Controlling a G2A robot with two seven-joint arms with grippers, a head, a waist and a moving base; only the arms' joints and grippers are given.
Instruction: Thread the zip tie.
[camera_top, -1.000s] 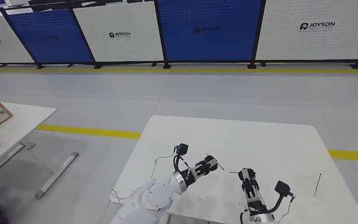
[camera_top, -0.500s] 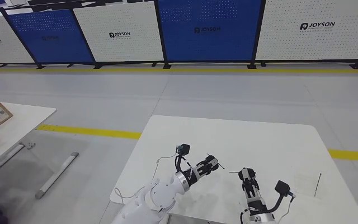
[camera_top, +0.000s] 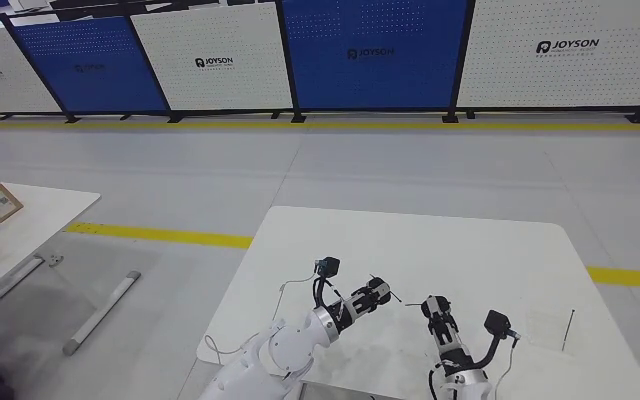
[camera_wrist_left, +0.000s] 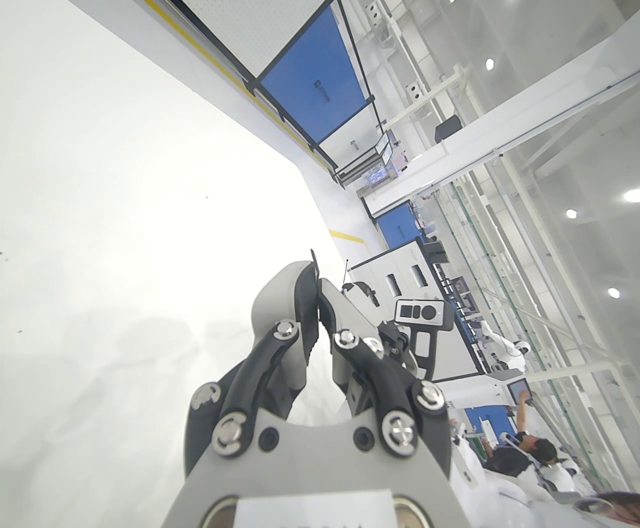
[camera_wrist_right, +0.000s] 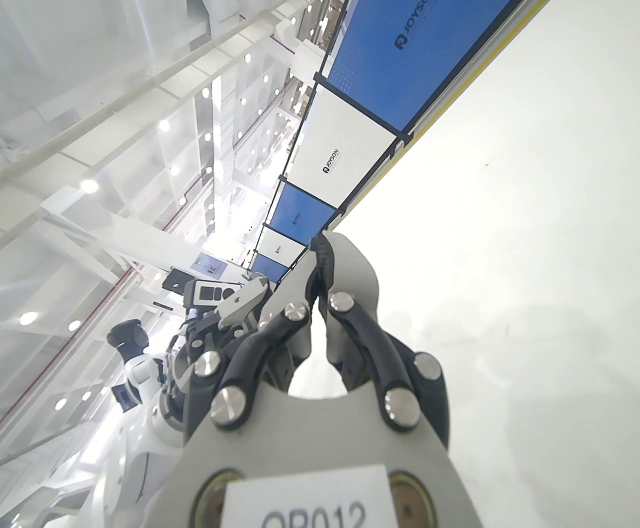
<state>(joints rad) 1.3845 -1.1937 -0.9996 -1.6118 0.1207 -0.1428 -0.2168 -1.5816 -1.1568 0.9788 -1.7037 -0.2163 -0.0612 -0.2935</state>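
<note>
Your white desk (camera_top: 480, 250) carries both arms on its near half. Seen from above, the right claw (camera_wrist_right: 320, 265) sits at about four o'clock from the left claw (camera_wrist_left: 318, 290), near it but not touching.

The left claw is pressed together on the zip tie (camera_wrist_left: 314, 260), a thin black strip that sticks out past the fingertips and points toward four o'clock, at the right claw. The right claw's fingers are also pressed together. A short dark stub pokes from its tip toward ten o'clock, and I cannot tell whether it is a tie end or part of the pad.

A second tie (camera_top: 568, 330) lies flat on the desk, well apart, at about four o'clock from the right claw.

You look to be at the alignment step — the strip is in hand and the two tips face each other across a small gap, with nothing threaded yet. The next move calls for fine work: bring the free end square to the slot and feed it straight — a thin strip will bend if it meets the opening at an angle.
</note>
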